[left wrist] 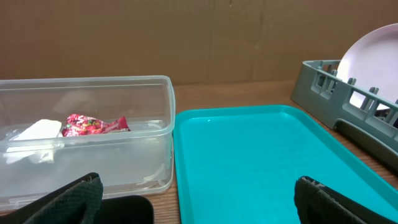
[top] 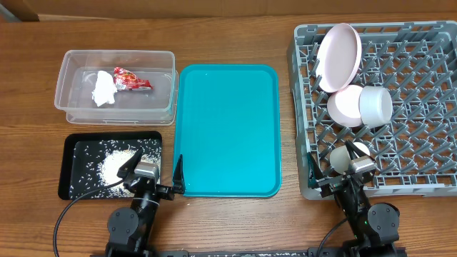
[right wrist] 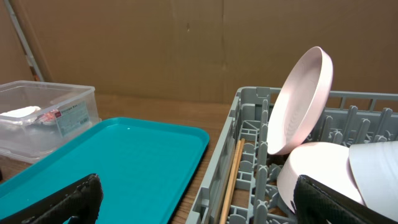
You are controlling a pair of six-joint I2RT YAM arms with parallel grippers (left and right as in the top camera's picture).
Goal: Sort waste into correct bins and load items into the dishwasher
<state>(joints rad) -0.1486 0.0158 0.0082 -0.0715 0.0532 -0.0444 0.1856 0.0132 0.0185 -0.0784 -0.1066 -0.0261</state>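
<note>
The teal tray (top: 228,128) lies bare at the centre; it also shows in the left wrist view (left wrist: 261,162). The clear bin (top: 71,107) holds a red wrapper (top: 132,81) and a white tissue (top: 105,89). The black tray (top: 75,182) holds scattered rice (top: 114,168). The grey dishwasher rack (top: 428,178) holds a pink plate (top: 338,56), a pink bowl (top: 345,106), a white cup (top: 375,105) and chopsticks (right wrist: 233,180). My left gripper (top: 157,171) is open and empty at the teal tray's front-left corner. My right gripper (top: 334,168) is open and empty at the rack's front-left corner.
The wooden table (top: 228,221) carries everything. A brown cardboard wall (right wrist: 186,43) stands behind it. The rack's left wall (right wrist: 214,180) rises between the teal tray and the dishes.
</note>
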